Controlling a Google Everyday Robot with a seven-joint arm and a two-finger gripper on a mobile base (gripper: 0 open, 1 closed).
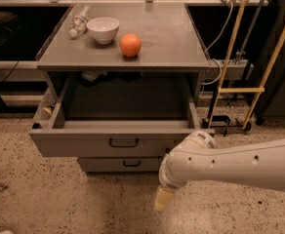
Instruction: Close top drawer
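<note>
1. The drawer [84,143] stands partly open. Its front panel is up and left of the gripper [163,199].
2. The gripper hangs low near the floor — open or closed, I cannot tell.
3. The step in hand looks like pushing the drawer shut. The next move likely needs a straight inward press beside the handle [123,142].
4. Farther up, the counter [174,38] holds a bowl [103,29] and an orange [130,45].

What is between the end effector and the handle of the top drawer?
In the camera view, only the lower drawer front and some speckled floor lie between the end effector, low at the right, and the handle of the top drawer.
</note>
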